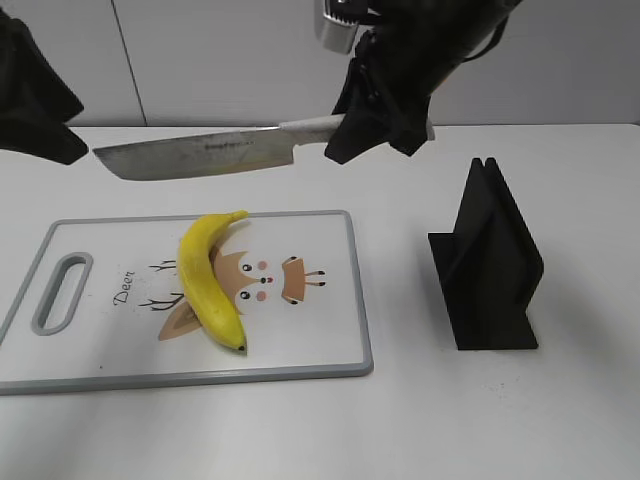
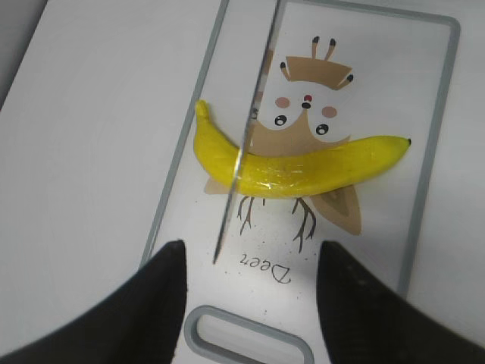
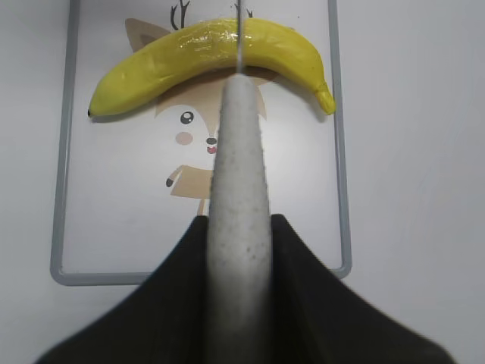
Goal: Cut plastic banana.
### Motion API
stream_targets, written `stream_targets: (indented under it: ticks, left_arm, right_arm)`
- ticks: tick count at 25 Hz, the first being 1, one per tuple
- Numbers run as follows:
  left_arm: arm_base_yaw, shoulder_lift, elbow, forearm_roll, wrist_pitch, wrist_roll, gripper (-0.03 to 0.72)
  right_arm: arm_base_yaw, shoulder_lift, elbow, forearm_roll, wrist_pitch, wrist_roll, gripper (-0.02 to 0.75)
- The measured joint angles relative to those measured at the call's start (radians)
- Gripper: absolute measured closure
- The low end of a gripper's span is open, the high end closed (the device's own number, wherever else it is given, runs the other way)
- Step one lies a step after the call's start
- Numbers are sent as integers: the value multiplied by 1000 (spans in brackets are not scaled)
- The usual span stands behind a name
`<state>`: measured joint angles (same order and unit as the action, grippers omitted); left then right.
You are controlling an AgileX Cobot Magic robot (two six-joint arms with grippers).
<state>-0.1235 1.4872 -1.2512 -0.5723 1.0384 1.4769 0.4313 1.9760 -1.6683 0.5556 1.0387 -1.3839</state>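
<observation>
The plastic banana [image 1: 208,278] lies whole on the white cutting board [image 1: 320,330], over its deer drawing; it also shows in the left wrist view [image 2: 303,168] and the right wrist view [image 3: 204,53]. My right gripper [image 1: 365,128] is shut on the speckled grey handle of a knife [image 3: 239,197]. The knife blade [image 1: 195,155] points left and hovers above the banana, edge down, crossing it in the left wrist view [image 2: 246,136]. My left gripper [image 2: 248,265] is open and empty above the board's handle end; in the exterior view it is at the far left [image 1: 35,105].
A black knife stand [image 1: 490,265] stands on the white table to the right of the board. The board's grey handle slot [image 1: 62,290] is at its left end.
</observation>
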Motion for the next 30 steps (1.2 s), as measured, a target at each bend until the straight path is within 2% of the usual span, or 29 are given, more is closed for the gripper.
stream_targets:
  ticks: [4,9,14,16,21,23,30]
  left_arm:
    - [0,36,0,-17,-10,33,164]
    - [-22,84,-2,-19,-11,47,165]
    - [-26,132,-3,-18,-36,48,194]
    - [-26,138,-3,-19,-46,48,230]
    - [-26,138,-3,-19,-61,48,409]
    - [-26,138,-3,-19,-64,48,448]
    - [-26,176,-3,-18,-64,48,464]
  right_arm:
    - [17,18,-12,3,5,-19,557]
    - [21,37,-17,66,8,-46,557]
    - [21,48,-17,93,8,-51,557]
    - [21,51,-17,93,7,-52,557]
    - [21,52,-18,97,3,-52,557]
    - [21,57,-18,102,2,-52,557]
    - [21,79,-19,166,2,-84,557]
